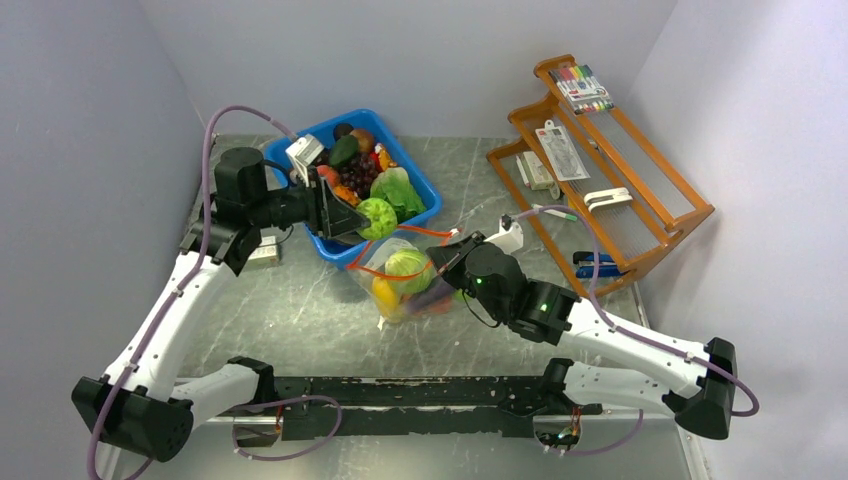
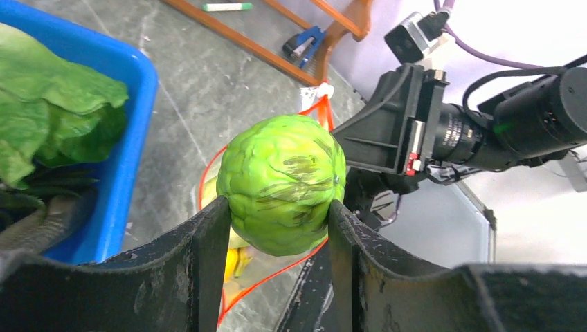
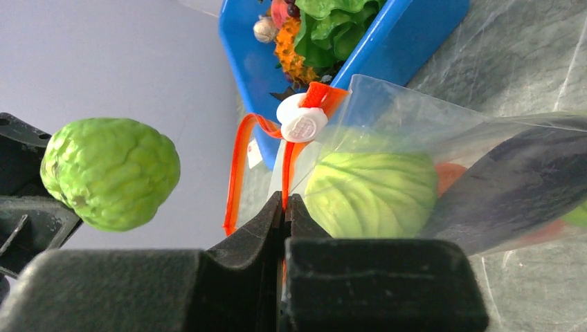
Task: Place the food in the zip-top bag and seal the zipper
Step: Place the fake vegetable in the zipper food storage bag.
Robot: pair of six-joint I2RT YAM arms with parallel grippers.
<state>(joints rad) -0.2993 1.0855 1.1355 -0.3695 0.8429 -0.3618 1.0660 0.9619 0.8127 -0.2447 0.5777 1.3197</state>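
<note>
1. The left gripper clamps a green ball by its sides between both fingers, holding it in the air.
2. The right gripper has its jaws pressed together on the zipper, pinching the orange strip just below the white slider.
3. The bag gapes open beside that pinch. It lies on the table and holds a second ball, an eggplant and a yellow piece.
4. From above, the held ball hangs over the near rim of the blue bin, just beside the bag's mouth.
5. Lettuce lies in the bin.
6. A wooden rack stands well apart on the right.
</note>
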